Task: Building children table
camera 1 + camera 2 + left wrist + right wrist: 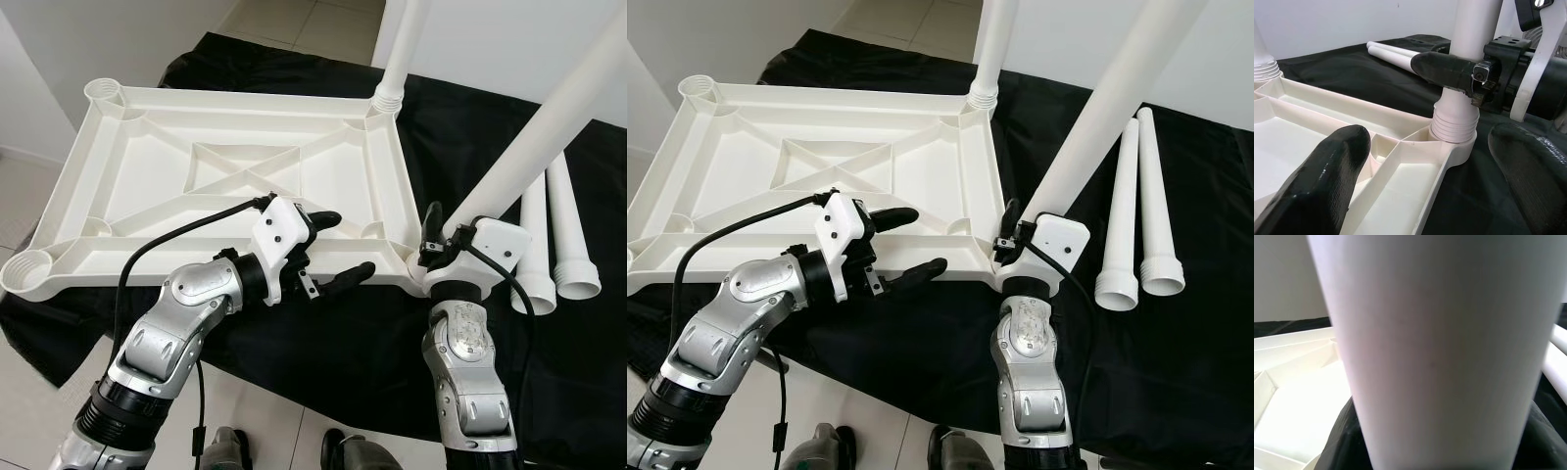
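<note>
Closest to me, my right gripper point(443, 238) is clamped around the base of a white leg point(529, 147), right where its threaded end sits in the near corner socket of the upturned tabletop point(127, 157). In the right wrist view that leg point(1435, 347) stands directly against the camera, between the fingers. My left gripper point(338, 250) hovers just beside the right one, over the tabletop's near rim, with its fingers spread wide and nothing between them; one finger point(318, 219) reaches over the ribbed underside, the other point(348, 277) hangs just outside the rim above the black cloth point(323, 343). Out past the right gripper, on its outer side, two loose legs point(558, 230) lie side by side on the cloth. Farthest from both grippers, another leg point(402, 54) stands upright in the far corner socket.
</note>
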Motion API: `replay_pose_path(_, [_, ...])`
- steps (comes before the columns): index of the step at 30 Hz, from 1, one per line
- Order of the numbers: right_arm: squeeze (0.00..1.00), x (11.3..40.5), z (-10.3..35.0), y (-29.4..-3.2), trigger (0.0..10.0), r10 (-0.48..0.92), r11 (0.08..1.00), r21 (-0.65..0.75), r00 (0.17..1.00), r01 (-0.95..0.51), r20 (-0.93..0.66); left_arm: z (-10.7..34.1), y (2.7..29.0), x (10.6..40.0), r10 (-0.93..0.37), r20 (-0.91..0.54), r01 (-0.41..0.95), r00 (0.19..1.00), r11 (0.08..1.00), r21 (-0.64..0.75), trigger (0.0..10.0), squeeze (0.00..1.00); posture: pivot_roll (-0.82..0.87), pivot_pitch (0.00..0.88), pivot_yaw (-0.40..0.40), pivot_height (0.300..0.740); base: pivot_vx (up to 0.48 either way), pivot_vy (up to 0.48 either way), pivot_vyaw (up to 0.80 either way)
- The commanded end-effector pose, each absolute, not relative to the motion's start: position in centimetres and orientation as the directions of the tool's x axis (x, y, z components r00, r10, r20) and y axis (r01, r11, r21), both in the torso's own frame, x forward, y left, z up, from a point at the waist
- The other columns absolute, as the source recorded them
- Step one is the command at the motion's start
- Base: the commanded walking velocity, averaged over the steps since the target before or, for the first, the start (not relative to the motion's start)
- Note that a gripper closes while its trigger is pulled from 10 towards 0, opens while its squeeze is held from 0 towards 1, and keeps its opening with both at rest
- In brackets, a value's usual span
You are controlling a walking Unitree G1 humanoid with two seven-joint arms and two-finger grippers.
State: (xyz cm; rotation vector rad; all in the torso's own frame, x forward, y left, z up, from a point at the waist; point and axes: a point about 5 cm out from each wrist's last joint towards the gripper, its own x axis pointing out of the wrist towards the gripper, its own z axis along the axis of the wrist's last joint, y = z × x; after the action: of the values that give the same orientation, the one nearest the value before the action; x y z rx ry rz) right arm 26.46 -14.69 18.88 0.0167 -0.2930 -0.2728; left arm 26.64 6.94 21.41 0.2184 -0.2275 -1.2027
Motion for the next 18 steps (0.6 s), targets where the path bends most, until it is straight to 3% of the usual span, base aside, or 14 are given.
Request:
replay_pose_path(1, [0.0, 26.3, 15.5, -16.3, 10.0, -0.358, 0.932, -0.016, 0.924, 0.363, 0.133, 21.2, 6.7, 26.2, -0.937, 0.057, 0.892, 0.344, 0.345, 0.291, 10.0, 0.0, 0.06, 0.188, -0.05, 0.74, 0.0, 0.0, 0.0])
replay_pose_path(6, [0.04, 26.2, 15.8, -16.6, 10.0, -0.34, 0.939, -0.004, 0.927, 0.344, 0.157, 21.2, 6.7, 26.2, -0.938, 0.056, 0.894, 0.342, 0.343, 0.289, 10.0, 0.0, 0.05, 0.184, -0.05, 0.74, 0.0, 0.0, 0.0])
replay_pose_path(7, [1.0, 26.3, 16.0, -16.7, 10.0, -0.328, 0.943, -0.003, 0.93, 0.333, 0.168, 21.1, 6.6, 26.2, -0.939, 0.055, 0.894, 0.341, 0.342, 0.289, 10.0, 0.0, 0.05, 0.184, -0.05, 0.74, 0.0, 0.0, 0.0])
replay_pose_path(18, [1.0, 26.7, 17.0, -17.2, 10.0, -0.169, 0.985, 0.018, 0.957, 0.169, 0.236, 21.0, 6.5, 26.1, -0.942, 0.053, 0.9, 0.331, 0.332, 0.282, 10.0, 0.0, 0.05, 0.185, -0.042, 0.74, 0.0, 0.0, 0.0])
